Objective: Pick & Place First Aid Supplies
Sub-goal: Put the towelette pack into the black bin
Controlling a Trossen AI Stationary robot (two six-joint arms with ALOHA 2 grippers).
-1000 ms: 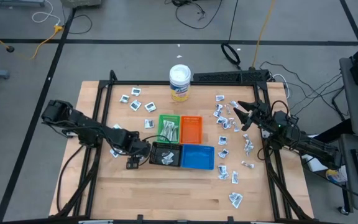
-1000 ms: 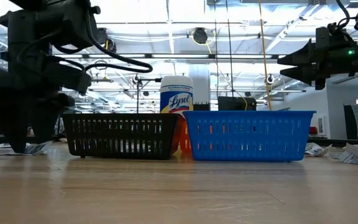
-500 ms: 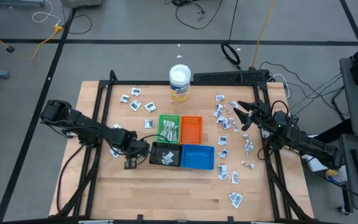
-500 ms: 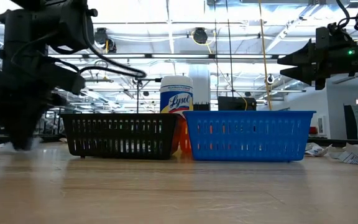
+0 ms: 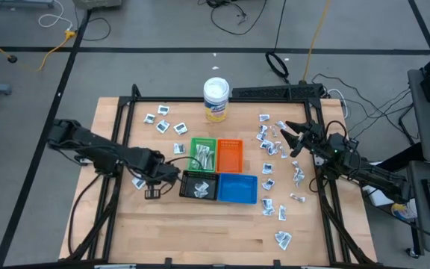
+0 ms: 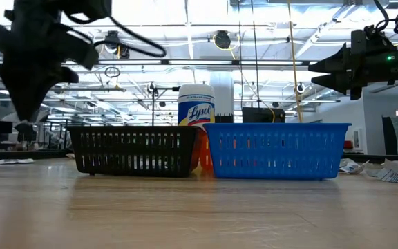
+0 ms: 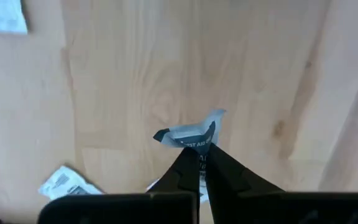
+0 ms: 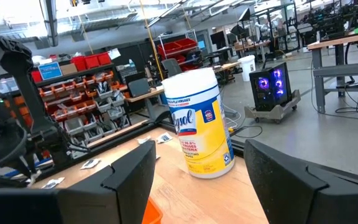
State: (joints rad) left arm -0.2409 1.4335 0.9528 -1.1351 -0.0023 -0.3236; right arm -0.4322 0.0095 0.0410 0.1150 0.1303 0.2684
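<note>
Left gripper [image 7: 199, 155] has risen off the table, pinching a packet [image 7: 191, 135]; black tray [image 5: 199, 186] just right. Right gripper [image 5: 283, 137] waits spread.

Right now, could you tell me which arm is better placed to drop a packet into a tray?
Left: its gripper is already shut on a packet beside the black tray. The right gripper hangs open, holding nothing.

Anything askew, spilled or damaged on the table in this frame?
Nothing damaged. Loose packets lie scattered on the table, as the sorting expects. The left end effector pinches one crumpled packet above the wood; the tub stands upright.
</note>
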